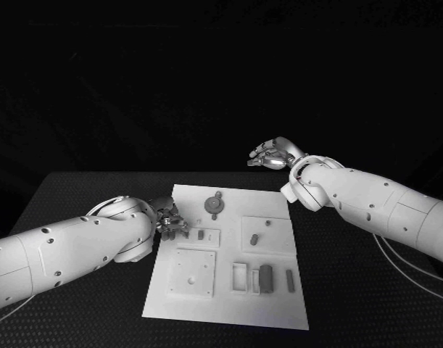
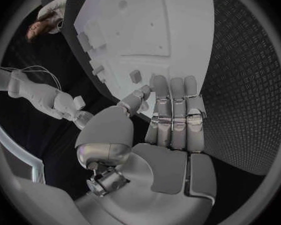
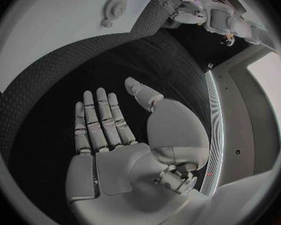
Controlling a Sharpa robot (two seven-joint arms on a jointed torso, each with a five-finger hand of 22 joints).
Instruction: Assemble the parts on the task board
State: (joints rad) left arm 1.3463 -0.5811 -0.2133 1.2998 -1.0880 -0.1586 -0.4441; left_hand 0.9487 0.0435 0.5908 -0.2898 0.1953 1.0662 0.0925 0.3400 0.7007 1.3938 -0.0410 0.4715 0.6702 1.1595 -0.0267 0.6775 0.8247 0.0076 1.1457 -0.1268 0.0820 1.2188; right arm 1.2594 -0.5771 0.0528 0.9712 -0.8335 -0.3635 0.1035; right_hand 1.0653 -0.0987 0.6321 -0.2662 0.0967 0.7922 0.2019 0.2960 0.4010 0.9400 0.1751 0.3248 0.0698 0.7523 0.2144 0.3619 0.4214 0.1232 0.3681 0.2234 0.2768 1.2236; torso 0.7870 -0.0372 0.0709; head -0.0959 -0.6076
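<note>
The white task board [image 1: 232, 297] lies in the middle of the black table. On it are a round toothed part [image 1: 214, 204], a small part [image 1: 252, 238] in a square recess, and dark upright parts [image 1: 266, 278] in slots near the front. My left hand [image 1: 171, 223] is at the board's left edge, just beside a small part [image 1: 200, 233]. In the left wrist view its thumb and index finger are pinched together on another small part, and the first one [image 2: 135, 76] stands just beyond the fingertips. My right hand [image 1: 273, 154] is raised beyond the board's far right corner, flat and holding nothing [image 3: 109, 130].
A square plate [image 1: 193, 273] with holes sits at the board's front left. Black textured table [image 1: 85, 196] surrounds the board on all sides. In the right wrist view the board [image 3: 53, 30] and the toothed part [image 3: 115, 6] lie past the fingertips, with black table between.
</note>
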